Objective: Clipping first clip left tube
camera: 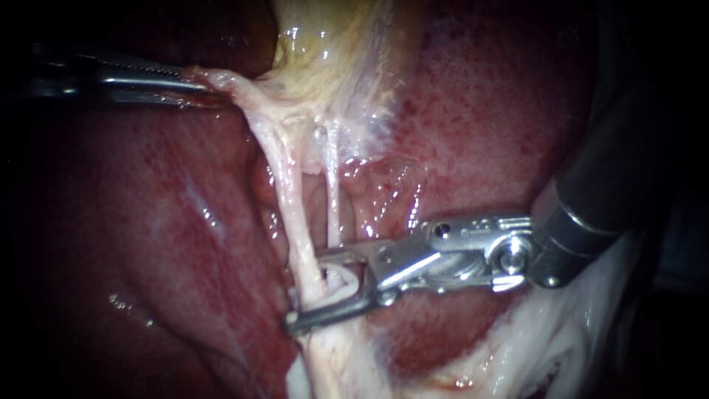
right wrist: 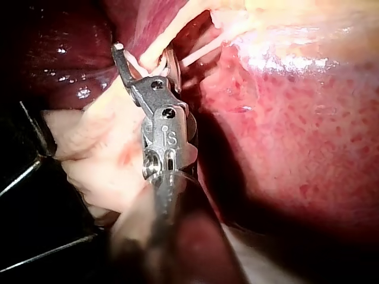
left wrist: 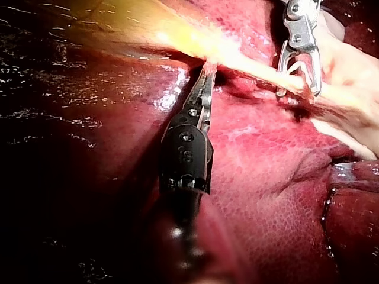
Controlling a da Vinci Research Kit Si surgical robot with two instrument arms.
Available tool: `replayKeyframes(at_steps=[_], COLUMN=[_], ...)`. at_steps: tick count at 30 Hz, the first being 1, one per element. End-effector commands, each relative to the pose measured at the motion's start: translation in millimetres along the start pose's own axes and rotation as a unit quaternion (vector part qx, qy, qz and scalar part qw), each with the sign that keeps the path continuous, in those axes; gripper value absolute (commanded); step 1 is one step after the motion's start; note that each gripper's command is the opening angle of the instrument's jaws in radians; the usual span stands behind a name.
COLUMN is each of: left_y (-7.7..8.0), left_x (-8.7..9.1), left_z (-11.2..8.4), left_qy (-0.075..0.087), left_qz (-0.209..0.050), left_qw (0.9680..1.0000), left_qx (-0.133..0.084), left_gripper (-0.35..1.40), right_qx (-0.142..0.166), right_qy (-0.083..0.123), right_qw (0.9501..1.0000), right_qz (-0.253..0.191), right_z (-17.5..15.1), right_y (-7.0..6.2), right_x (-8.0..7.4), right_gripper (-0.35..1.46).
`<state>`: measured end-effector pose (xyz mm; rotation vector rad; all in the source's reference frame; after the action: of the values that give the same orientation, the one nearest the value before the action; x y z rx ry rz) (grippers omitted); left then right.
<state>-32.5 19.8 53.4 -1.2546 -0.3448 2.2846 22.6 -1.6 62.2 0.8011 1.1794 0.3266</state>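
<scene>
At the near end of the stalk: right instrument (camera: 306, 290) straddles the left tube (camera: 294, 199), not yet closed.
Its jaws stand apart, one on each side of the left tube, with a gap showing. Just beside it the thinner right tube (camera: 333, 177) runs down to the upper jaw. Farther up, both tubes meet the yellowish gallbladder (camera: 332, 52). There the left instrument (camera: 209, 87) is clenched on pale tissue (camera: 236, 92), which is drawn taut. Dark red liver (camera: 133, 222) lies on both sides.
</scene>
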Motion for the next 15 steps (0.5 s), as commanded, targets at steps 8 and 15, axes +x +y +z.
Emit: replayKeyframes(at_steps=[8,15], left_y=[0.0,0.0], left_x=[0.0,0.0], left_z=[0.1,0.1], left_qy=[0.0,0.0], left_qz=[0.0,0.0], left_qw=[1.0,1.0], left_qx=[0.0,0.0], left_gripper=[-0.35,-0.35], right_qx=[0.009,0.016], right_qy=[0.02,0.021], right_qw=[0.9997,0.9996], right_qz=[0.01,0.011], right_z=[0.7,0.9], right_y=[-2.1,-4.6], right_x=[1.3,3.3], right_gripper=[0.49,0.48])
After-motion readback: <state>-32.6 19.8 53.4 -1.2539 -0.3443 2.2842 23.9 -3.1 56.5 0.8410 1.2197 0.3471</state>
